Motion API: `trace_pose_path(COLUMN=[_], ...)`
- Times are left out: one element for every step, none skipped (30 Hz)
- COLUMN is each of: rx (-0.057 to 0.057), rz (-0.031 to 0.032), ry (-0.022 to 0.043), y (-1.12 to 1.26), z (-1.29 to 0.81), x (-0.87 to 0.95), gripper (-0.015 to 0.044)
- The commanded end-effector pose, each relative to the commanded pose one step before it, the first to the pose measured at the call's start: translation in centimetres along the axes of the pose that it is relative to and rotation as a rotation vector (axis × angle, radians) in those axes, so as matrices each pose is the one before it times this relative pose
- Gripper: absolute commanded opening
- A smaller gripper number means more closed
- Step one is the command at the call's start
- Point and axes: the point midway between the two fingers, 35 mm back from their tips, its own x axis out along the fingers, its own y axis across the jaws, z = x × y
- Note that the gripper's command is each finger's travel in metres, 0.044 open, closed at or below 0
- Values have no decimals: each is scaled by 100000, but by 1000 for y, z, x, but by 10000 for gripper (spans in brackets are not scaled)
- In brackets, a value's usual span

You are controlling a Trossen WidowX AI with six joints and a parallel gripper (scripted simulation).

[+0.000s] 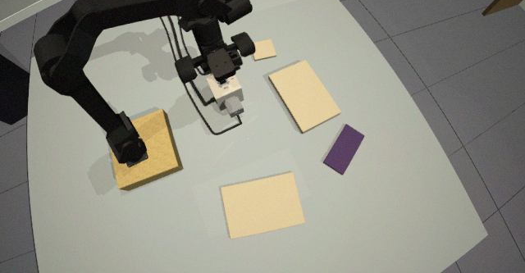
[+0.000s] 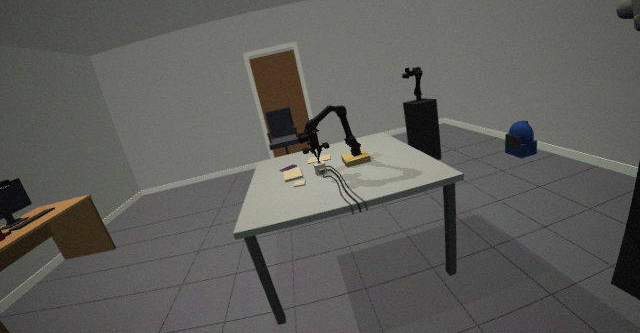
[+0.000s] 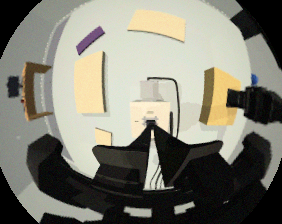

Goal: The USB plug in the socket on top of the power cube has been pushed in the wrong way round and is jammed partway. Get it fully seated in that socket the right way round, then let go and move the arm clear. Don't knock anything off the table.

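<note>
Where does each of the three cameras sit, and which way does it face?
Top: overhead, tilted down at the table; whole arm and gripper over the power cube.
Exterior: far across the room, facing the table and door; arm small.
Wrist: on the gripper, looking down its fingers, shut on the plug, at the cube.
Top and wrist share the purple block.
</note>
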Motion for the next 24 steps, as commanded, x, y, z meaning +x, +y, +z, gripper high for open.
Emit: trace_pose_path(rx=[448, 0, 0, 0, 0, 0, 0, 0, 0, 0, 0, 0, 0, 0, 0, 0, 0, 0, 0, 0, 0, 0, 0, 0], rz=[197, 0, 0, 0, 0, 0, 0, 0, 0, 0, 0, 0, 0, 0, 0, 0, 0, 0, 0, 0, 0, 0, 0, 0], ry=[-203, 0, 0, 0, 0, 0, 0, 0, 0, 0, 0, 0, 0, 0, 0, 0, 0, 0, 0, 0, 0, 0, 0, 0], y=[51, 0, 0, 0, 0, 0, 0, 0, 0, 0, 0, 0, 0, 0, 0, 0, 0, 0, 0, 0, 0, 0, 0, 0], z=[-1, -1, -1, -1, -1, -1, -1, -1, -1, -1, -1, -1, -1, -1, -1, -1, -1, -1, -1, -1, -1, -1, -1, -1], x=[90, 12, 12, 12, 12, 12, 12, 12, 12, 12, 12, 12, 12, 12, 12, 12, 12, 12, 12, 12, 12, 12, 12, 12], gripper=[0, 0, 0, 0, 0, 0, 0, 0, 0, 0, 0, 0, 0, 0, 0, 0, 0, 0, 0, 0, 0, 0, 0, 0])
